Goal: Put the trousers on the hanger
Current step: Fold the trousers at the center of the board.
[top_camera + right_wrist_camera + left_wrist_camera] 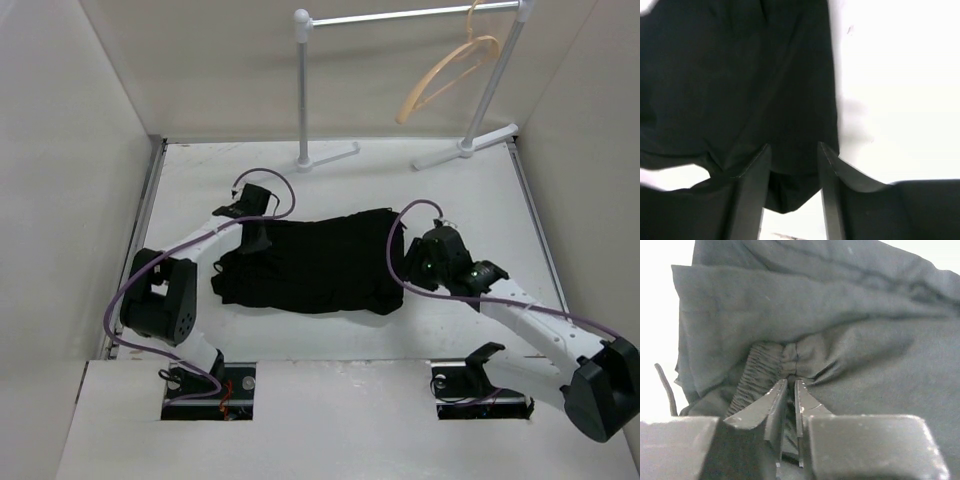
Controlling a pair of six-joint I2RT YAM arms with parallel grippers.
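Closest in, the left pincer filled the foreground of its wrist view, fingers drawn almost together and clenched on a fold of the trousers at the gathered elastic waistband, which bunched just ahead of the tips; the black cloth spread away beyond and to the right of that pincer, lying on the surface; at the garment's other end the right pincer stood about half parted, jaws straddling the cloth's edge with dark fabric between and under them, perhaps touching but not seen pinched, so it read as released; the hanger hung by its hook from the white rail, bare, well apart from both pincers, beyond and above the right one. The step in hand looked like securing both ends of the trousers for a lift; the next move probably called for the right pincer to close on its edge, then both to raise the cloth evenly and carry it toward the hanger's arm without knocking it off the rail.
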